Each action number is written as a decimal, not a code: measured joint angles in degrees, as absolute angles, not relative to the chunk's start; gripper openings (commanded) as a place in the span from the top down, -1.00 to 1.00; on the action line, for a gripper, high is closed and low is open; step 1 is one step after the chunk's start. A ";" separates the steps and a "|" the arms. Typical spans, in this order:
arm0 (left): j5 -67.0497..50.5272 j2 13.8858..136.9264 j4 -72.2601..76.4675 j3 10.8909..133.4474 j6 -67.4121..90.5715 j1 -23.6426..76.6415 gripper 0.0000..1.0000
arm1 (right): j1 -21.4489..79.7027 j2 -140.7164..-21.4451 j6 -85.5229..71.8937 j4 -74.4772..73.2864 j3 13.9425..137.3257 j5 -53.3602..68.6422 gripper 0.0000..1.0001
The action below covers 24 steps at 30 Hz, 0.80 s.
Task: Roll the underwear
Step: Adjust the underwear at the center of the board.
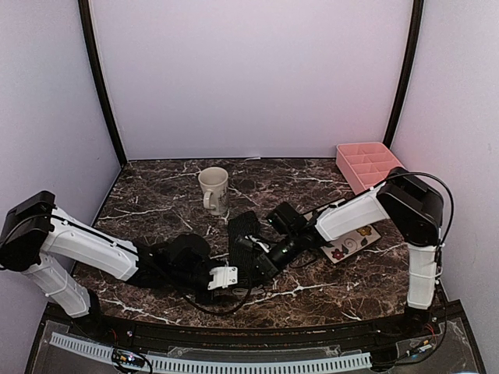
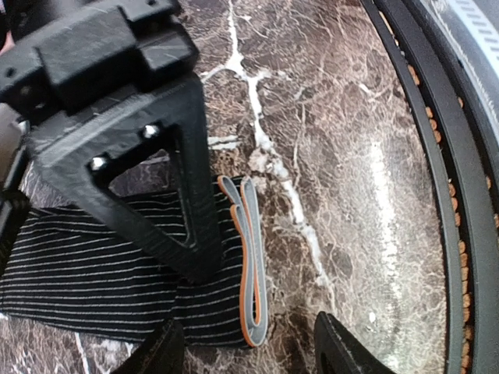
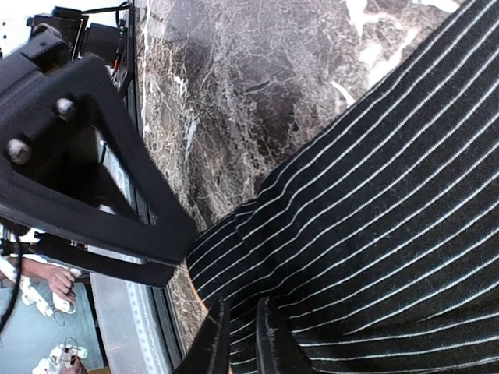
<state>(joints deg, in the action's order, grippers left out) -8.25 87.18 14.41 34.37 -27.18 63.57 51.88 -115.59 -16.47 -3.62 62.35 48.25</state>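
Observation:
The black underwear (image 1: 244, 227) with thin white stripes lies flat on the marble table, just in front of the mug. In the left wrist view its grey and orange waistband (image 2: 253, 273) forms the right-hand edge of the cloth. My left gripper (image 2: 249, 352) hangs open over that waistband edge, one finger above the cloth and one above bare marble. My right gripper (image 3: 242, 347) has its fingers slightly apart on the striped underwear (image 3: 374, 218) near its edge. From above, the left gripper (image 1: 236, 273) and the right gripper (image 1: 255, 254) meet at the near end of the garment.
A cream mug (image 1: 213, 189) stands behind the cloth. A pink divided organizer (image 1: 370, 165) sits at the back right. A flowered white card (image 1: 355, 240) lies under the right arm. The table's black front rim (image 2: 437, 171) runs close by the left gripper.

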 measured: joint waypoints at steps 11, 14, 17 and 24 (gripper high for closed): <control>-7.68 88.82 17.28 34.44 -30.94 64.31 -0.18 | 51.11 -111.85 -20.71 -4.38 63.00 47.99 0.77; -7.64 88.84 17.61 34.44 -31.53 64.31 -0.18 | 50.52 -112.51 -20.69 -4.64 63.13 47.07 0.88; -7.51 89.43 18.06 34.46 -32.36 64.31 -0.17 | 50.46 -114.93 -20.25 -4.97 63.22 45.89 0.97; -5.43 93.91 18.31 35.90 -35.16 64.86 0.05 | 50.19 -117.54 -18.22 -4.62 63.46 46.81 1.00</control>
